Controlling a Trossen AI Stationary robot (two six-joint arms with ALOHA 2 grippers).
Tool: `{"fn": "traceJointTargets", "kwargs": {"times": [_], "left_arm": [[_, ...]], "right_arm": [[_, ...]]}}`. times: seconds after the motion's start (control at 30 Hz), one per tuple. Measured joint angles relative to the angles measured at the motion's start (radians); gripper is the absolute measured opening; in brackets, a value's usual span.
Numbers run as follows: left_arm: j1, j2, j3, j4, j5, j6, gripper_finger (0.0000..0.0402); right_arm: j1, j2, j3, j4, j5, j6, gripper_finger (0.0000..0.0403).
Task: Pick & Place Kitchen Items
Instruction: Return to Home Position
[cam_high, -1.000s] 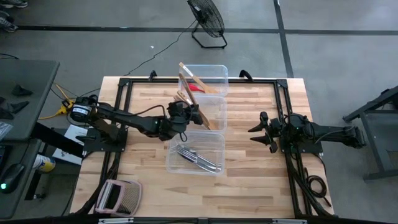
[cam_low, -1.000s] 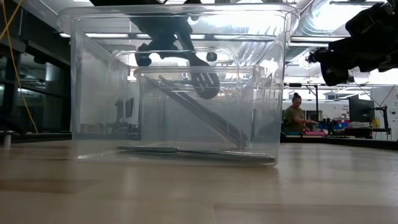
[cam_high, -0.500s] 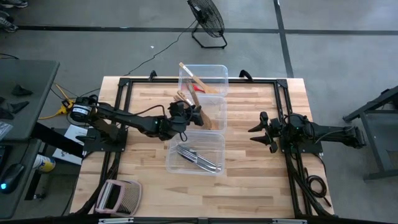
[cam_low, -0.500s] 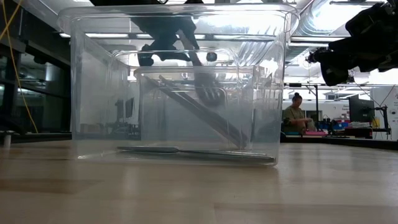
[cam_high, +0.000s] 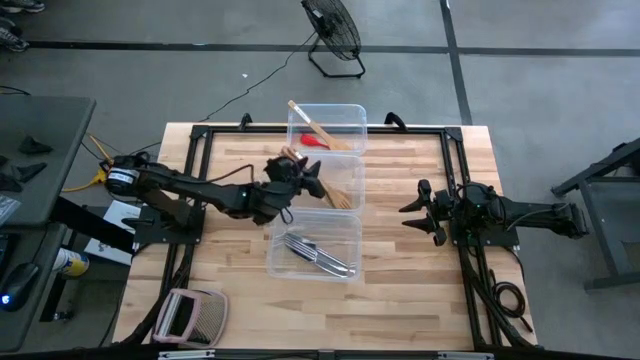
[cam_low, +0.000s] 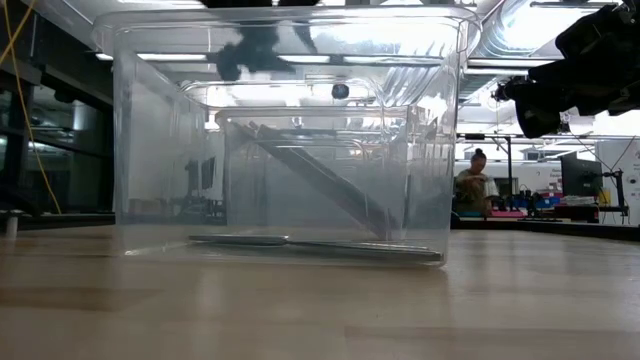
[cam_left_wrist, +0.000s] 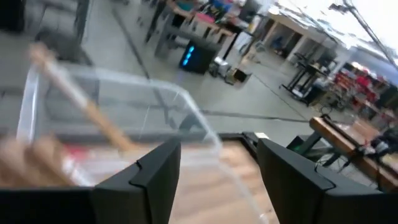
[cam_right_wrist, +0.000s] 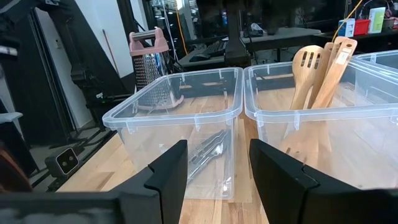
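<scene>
A grater (cam_high: 190, 316) with a pink handle lies at the near left corner of the table (cam_high: 240, 290). The near tub (cam_high: 338, 228) stands about mid-table. The cutlery (cam_high: 318, 255) lies flat on its floor in a loose silver bundle, slanting across it. The low view shows the same pieces resting along the bottom behind the clear wall.

The right gripper (cam_high: 412, 215) waits well to the right of the tubs and points toward them. Its fingers are apart with nothing between them. Its wrist view looks through that gap at the near and middle tubs standing side by side.

The left gripper (cam_high: 310, 180) hangs above the left rim of the middle tub (cam_high: 352, 170). Its fingers (cam_left_wrist: 155, 180) stand apart and hold nothing. The wooden utensils (cam_right_wrist: 333, 65) lean together inside this tub, with their upper ends above its rim.

Just beyond it is the far tub (cam_high: 355, 112). It holds the red utensil (cam_high: 313, 142) by its left wall. A wooden stick (cam_high: 320, 131) slants across this tub, one end poking over the far left corner. It is probably a spoon, though its head is too small to be sure.

Past the table a fan (cam_high: 333, 30) stands on the floor. In the low view a person (cam_low: 472, 185) sits at a desk in the room behind.
</scene>
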Motion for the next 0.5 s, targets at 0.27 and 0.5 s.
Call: {"fn": "traceJointTargets", "kwargs": {"times": [0.27, 0.5], "left_arm": [[0.022, -0.068, 0.048, 0.074, 0.163, 0.478, 0.0211], [0.134, -0.115, 0.042, 0.100, 0.479, 0.635, 0.0211]], "right_arm": [[0.000, 0.000, 0.000, 0.000, 0.000, 0.000, 0.0165], [0.000, 0.000, 0.000, 0.001, 0.000, 0.000, 0.0165]]}}
